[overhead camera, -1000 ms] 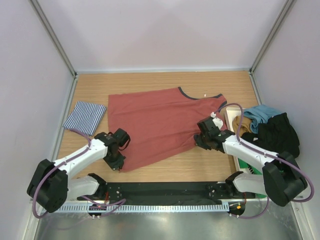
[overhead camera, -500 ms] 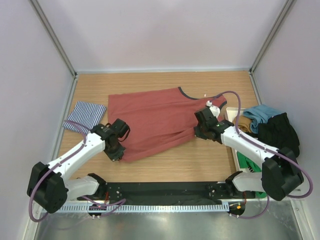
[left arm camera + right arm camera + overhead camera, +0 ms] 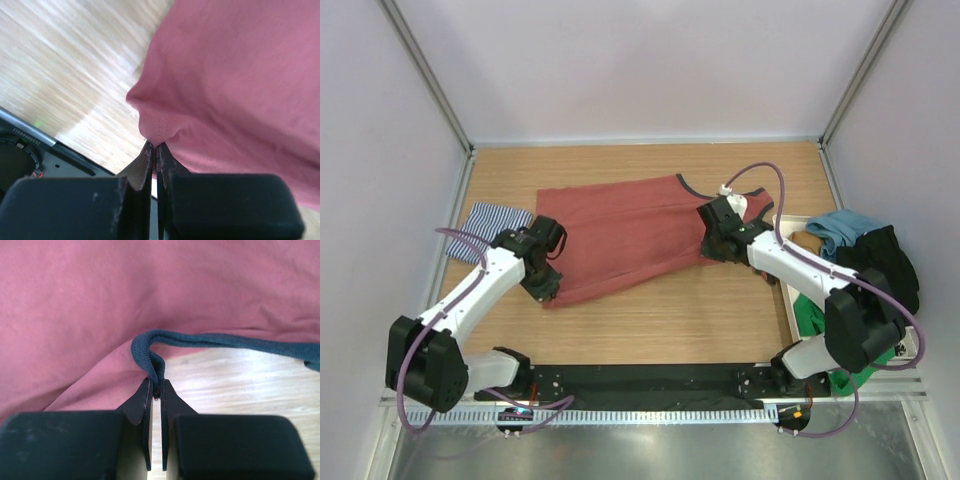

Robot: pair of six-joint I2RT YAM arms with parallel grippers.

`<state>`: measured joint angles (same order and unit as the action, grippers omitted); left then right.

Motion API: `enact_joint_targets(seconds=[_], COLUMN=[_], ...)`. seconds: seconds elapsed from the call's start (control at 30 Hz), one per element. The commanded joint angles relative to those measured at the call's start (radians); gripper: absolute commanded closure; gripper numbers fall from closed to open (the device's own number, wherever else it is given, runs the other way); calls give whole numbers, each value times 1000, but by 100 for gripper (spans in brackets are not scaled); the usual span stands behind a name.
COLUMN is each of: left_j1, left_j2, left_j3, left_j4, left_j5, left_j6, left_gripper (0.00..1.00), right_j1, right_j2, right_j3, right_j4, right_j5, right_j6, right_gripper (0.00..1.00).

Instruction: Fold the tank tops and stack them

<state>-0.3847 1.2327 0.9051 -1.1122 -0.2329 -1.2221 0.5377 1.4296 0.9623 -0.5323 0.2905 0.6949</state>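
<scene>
Rust-red cloth tank top (image 3: pixel 630 235) lies spread on the wooden surface (image 3: pixel 670 320) beyond your jaws; left jaws pinch its hem corner (image 3: pixel 152 127), right jaws its dark trim (image 3: pixel 150 347). Carry both pinches level, then lay the fold square.

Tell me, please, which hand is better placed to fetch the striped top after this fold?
Left, probably. The striped top lies right beside the left hand, across the red top from the right hand. Both hands are shut on the red top's edge.
</scene>
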Motion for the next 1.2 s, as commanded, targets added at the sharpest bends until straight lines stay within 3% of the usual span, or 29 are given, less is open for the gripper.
enact_joint_targets(seconds=[0.0, 0.37, 1.17], left_j1=[38, 99, 164], left_j2=[27, 114, 254], left_j3=[63, 123, 183], left_j4=[25, 92, 170], left_j5=[-52, -69, -59], left_j6=[42, 87, 136], left_gripper=[99, 95, 92], right_j1=[1, -8, -27], right_j2=[46, 183, 287], right_j3=[81, 176, 289], right_j4=[-1, -3, -20], right_j5=[53, 75, 116], right_j6=[-44, -67, -78], right_gripper=[99, 99, 99])
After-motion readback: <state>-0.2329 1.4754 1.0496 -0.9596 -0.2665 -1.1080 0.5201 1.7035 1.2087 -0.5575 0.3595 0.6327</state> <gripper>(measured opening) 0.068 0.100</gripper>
